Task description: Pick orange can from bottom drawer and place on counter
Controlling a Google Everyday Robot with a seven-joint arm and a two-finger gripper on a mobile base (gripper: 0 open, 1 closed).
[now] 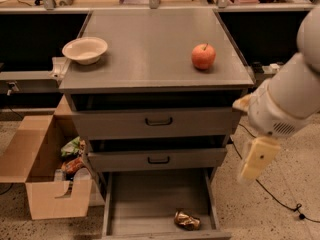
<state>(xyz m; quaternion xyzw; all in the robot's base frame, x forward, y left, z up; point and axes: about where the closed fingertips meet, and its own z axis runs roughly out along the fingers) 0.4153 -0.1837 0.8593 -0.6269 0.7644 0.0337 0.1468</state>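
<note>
The orange can (187, 220), small, shiny and creased, lies on its side near the front right of the open bottom drawer (150, 199). The counter (150, 39) is the flat grey top of the cabinet. My gripper (256, 160), cream-coloured at the end of the thick white arm, hangs to the right of the cabinet, level with the middle drawer front. It is above and to the right of the can and holds nothing that I can see.
A red-orange apple (203, 56) sits right of the counter's middle and a white bowl (84, 49) at its left edge. An open cardboard box (40, 174) with packets stands on the floor to the left. A black cable (280, 204) runs over the floor to the right.
</note>
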